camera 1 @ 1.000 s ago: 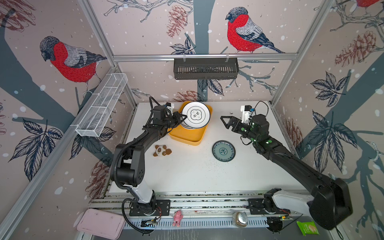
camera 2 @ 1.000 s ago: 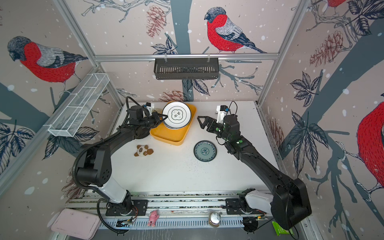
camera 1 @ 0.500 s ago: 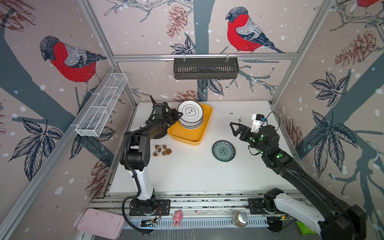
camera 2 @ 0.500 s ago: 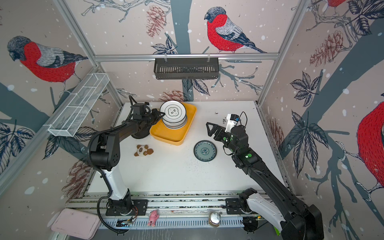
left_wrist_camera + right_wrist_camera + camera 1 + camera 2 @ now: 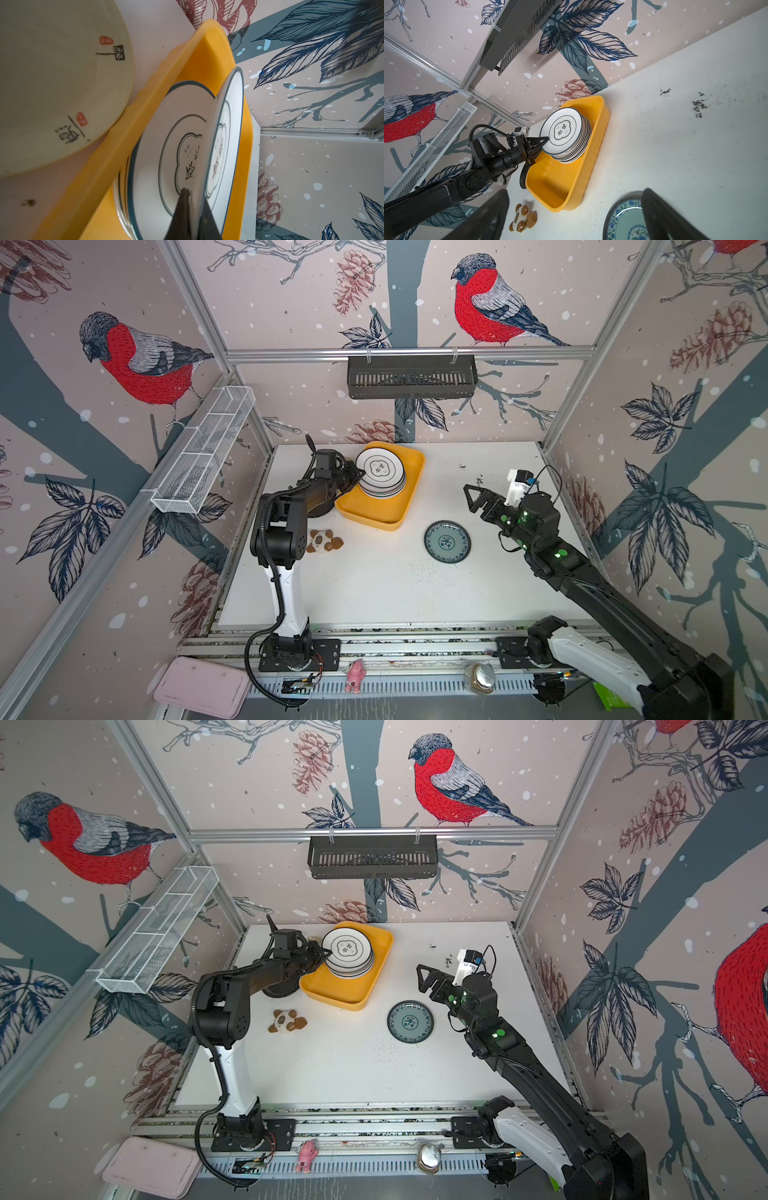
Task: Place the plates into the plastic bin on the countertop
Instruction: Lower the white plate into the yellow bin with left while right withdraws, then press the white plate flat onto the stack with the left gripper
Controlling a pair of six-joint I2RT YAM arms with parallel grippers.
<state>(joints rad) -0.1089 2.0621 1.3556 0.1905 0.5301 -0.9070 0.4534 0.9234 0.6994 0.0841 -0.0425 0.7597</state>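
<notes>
As you look in from the arm bases, the first things on the surface (image 5: 374,597) are the panda (image 5: 324,540) on the left and a teal plate (image 5: 447,541) lying flat on the right, well apart from each other. Just beyond that plate your right pincer (image 5: 477,501) hangs with its fingers spread wide and nothing between them. Farther in sits the bin (image 5: 376,512), with a stack (image 5: 384,491) of plates in its far half. Your left pincer (image 5: 360,476) is clamped on the left rim of the top plate (image 5: 380,467), a white one with a dark rim. The left wrist view shows that plate tilted up off the like-patterned one beneath it. Under your left arm a black plate (image 5: 322,512) lies on the surface, touching the bin or just beside it; you cannot tell which. A cream plate (image 5: 52,83) lies on the surface just outside the bin's wall. On the back wall hangs the basket (image 5: 411,377).
</notes>
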